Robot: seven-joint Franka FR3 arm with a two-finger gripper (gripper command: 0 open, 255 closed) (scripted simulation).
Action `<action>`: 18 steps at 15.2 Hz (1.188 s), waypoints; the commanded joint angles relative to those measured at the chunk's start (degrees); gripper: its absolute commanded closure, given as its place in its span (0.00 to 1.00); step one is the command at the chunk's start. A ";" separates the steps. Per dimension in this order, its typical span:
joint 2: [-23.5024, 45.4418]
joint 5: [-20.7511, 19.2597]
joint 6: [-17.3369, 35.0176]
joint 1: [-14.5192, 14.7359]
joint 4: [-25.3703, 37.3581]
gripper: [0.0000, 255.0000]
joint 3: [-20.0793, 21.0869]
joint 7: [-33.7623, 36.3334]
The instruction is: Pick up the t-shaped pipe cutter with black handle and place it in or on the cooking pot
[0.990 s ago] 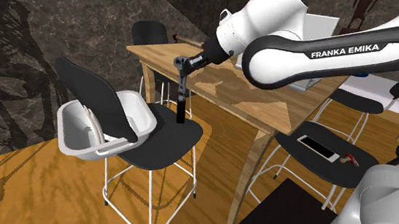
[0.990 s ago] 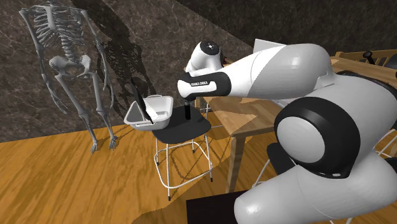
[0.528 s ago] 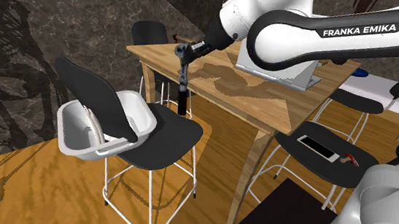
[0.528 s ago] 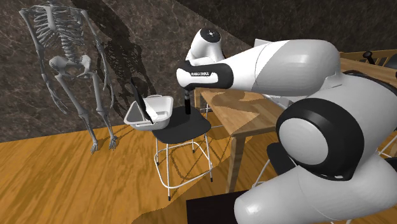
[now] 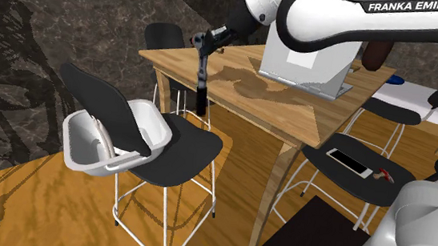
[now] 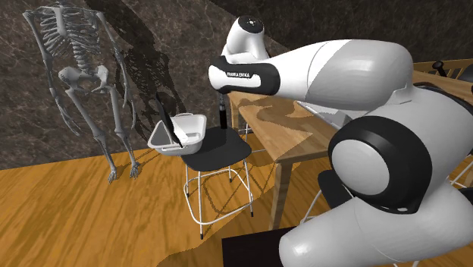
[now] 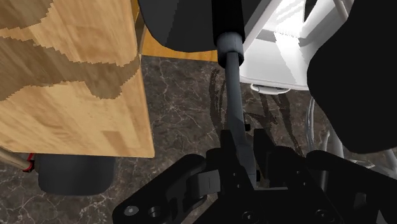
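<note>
My black gripper (image 5: 210, 39) is shut on the grey T-shaped head of the pipe cutter (image 5: 203, 81). The cutter hangs straight down, with its black handle lowest, clear above the black chair seat (image 5: 179, 151) and beside the wooden table's corner. In the wrist view the fingers (image 7: 226, 145) clasp the grey shaft of the cutter (image 7: 233, 95), and its black handle points away from the hand. The cooking pot (image 5: 108, 137), a pale white-grey basin, rests on the same chair, towards the shoulder view's left of the cutter. In the second exterior view the cutter (image 6: 222, 115) hangs just right of the pot (image 6: 180, 130).
The wooden table (image 5: 291, 108) carries a white box-like object (image 5: 306, 65). A stool (image 5: 350, 173) at the shoulder view's right holds a phone (image 5: 352, 162) and a small tool. Another black chair (image 5: 166, 38) stands behind the table. A skeleton (image 6: 76, 76) stands by the dark stone wall.
The arm has risen, lifting the pipe cutter from just above the chair seat to level with the table top. The grip has stayed shut.
</note>
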 commanded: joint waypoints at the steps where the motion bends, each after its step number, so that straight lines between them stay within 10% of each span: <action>1: 0.11 0.07 -1.63 0.01 1.74 1.00 -0.11 -0.18; 8: 5.75 -2.51 -6.66 -0.68 12.27 1.00 3.01 3.59; 18: 27.87 -16.79 -19.10 1.82 44.15 1.00 11.85 16.33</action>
